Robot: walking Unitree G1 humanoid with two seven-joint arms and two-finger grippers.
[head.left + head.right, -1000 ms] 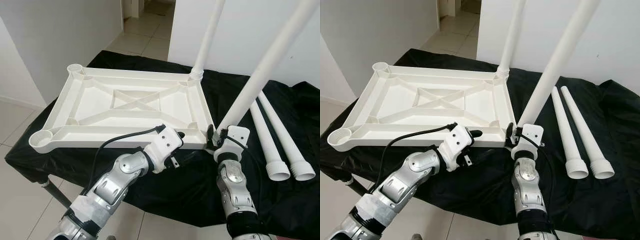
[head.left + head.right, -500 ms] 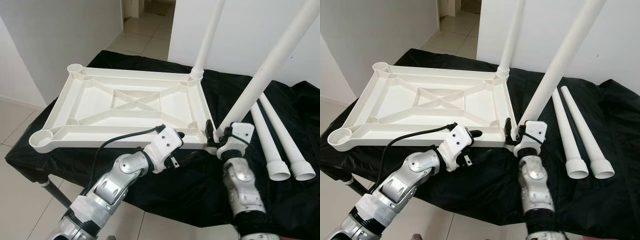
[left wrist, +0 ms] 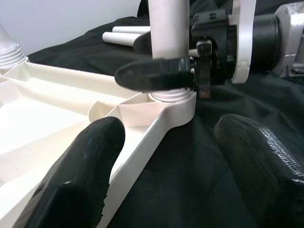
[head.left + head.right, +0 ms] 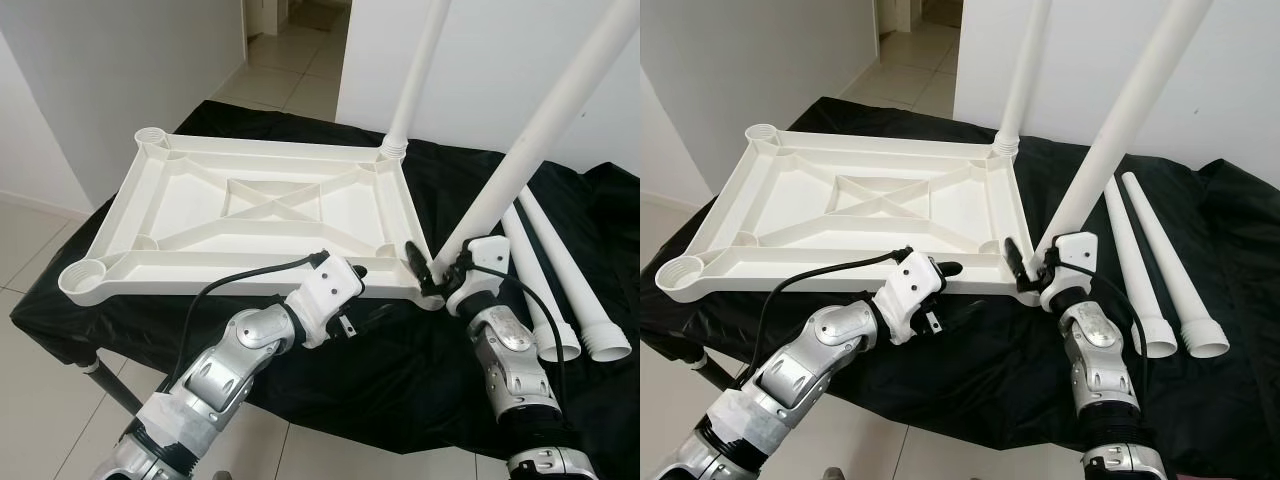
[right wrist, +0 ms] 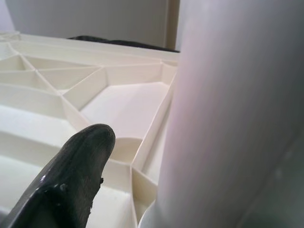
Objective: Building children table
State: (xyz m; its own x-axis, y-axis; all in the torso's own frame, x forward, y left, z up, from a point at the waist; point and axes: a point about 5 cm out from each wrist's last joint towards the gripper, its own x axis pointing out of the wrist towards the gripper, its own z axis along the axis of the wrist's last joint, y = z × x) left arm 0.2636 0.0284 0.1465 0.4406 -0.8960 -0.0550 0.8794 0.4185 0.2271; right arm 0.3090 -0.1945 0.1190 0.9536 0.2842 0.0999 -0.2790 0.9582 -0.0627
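Right hand (image 4: 432, 275) open around leg (image 4: 530, 140) near its base, at tabletop's (image 4: 250, 215) 4 o'clock corner socket. Left hand (image 3: 166, 156) wide open, empty, beside tabletop's 6 o'clock rim. Tabletop upside down on black-covered surface (image 4: 400, 350). Second leg (image 4: 415, 70) upright at 1 o'clock corner. Two spare legs (image 4: 560, 290) lying at 3 o'clock.

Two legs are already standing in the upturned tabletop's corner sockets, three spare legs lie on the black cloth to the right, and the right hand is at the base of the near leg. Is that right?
Not quite: two spare legs lie on the black cloth, not three, as the left eye view shows. The rest holds: two legs stand in the tabletop's corner sockets, and the right hand is at the base of the near leg.
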